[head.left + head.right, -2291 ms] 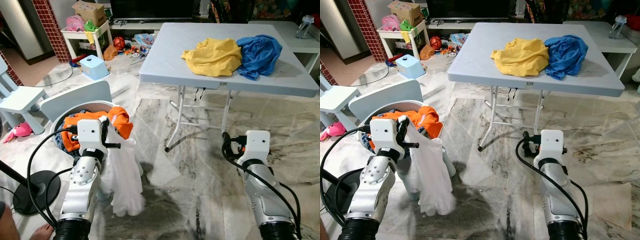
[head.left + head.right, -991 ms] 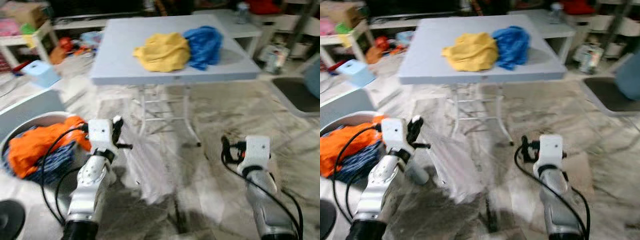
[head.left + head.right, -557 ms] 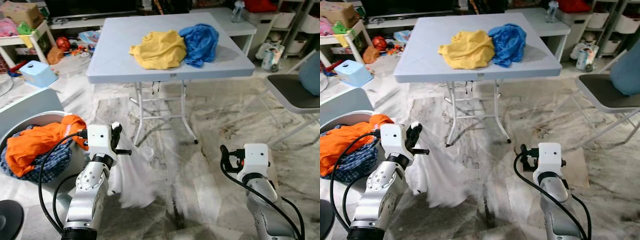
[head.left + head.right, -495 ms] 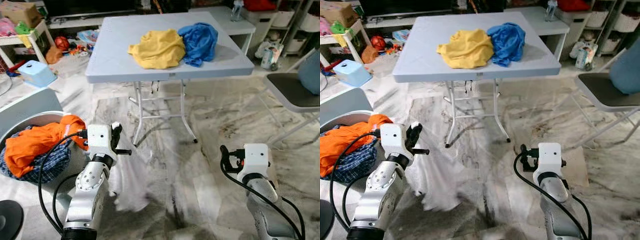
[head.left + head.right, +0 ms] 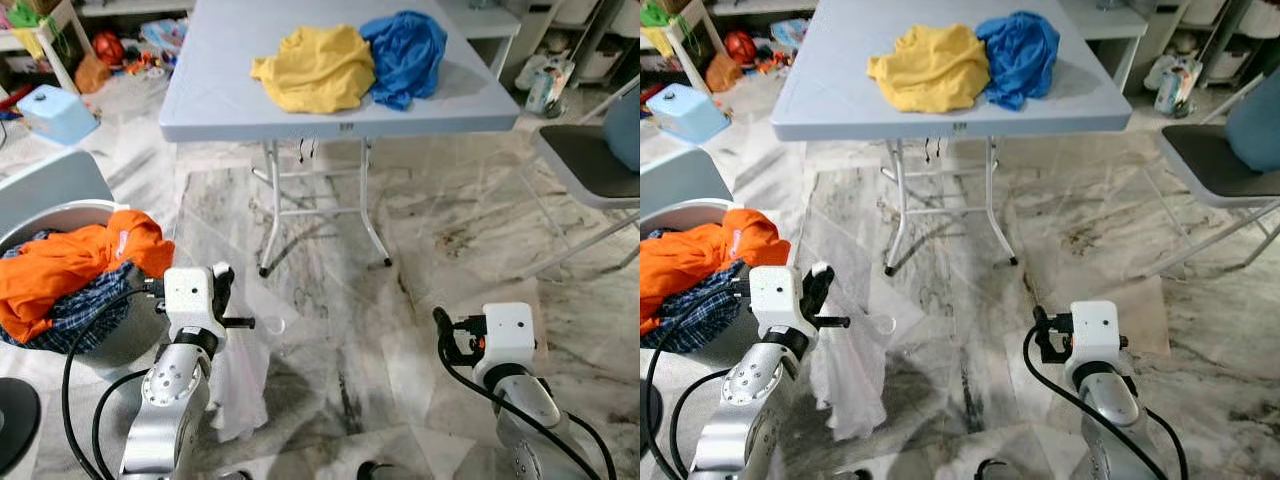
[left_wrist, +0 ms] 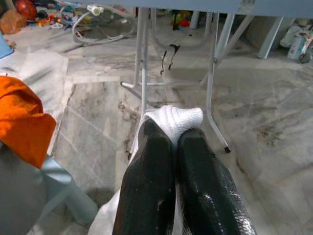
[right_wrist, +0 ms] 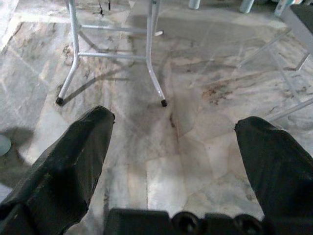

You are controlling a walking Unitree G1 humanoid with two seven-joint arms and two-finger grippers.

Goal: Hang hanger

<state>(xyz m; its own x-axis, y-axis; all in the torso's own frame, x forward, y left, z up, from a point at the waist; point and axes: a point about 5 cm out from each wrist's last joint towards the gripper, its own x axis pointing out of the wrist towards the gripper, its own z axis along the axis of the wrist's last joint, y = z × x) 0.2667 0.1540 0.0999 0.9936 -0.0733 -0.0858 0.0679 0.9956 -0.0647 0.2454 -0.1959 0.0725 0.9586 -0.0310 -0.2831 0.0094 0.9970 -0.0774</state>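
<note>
White cloth (image 5: pixel 240 385); yellow shirt (image 5: pixel 312 67) and blue shirt (image 5: pixel 405 52) on pale grey table (image 5: pixel 215 100); orange garment (image 5: pixel 70 265); grey-veined marble floor (image 5: pixel 440 230).

Grey table (image 5: pixel 230 95); laundry basket (image 5: pixel 130 335)

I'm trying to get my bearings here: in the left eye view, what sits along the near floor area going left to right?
Round basket of orange clothes → left gripper holding a white cloth → right gripper → dark-seated chair.

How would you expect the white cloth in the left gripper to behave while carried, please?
Probably floppy: the white cloth hangs limp from the shut left gripper. Likely light, since a small pinched fold holds it. It may drag, as its hem hangs near the floor.
</note>
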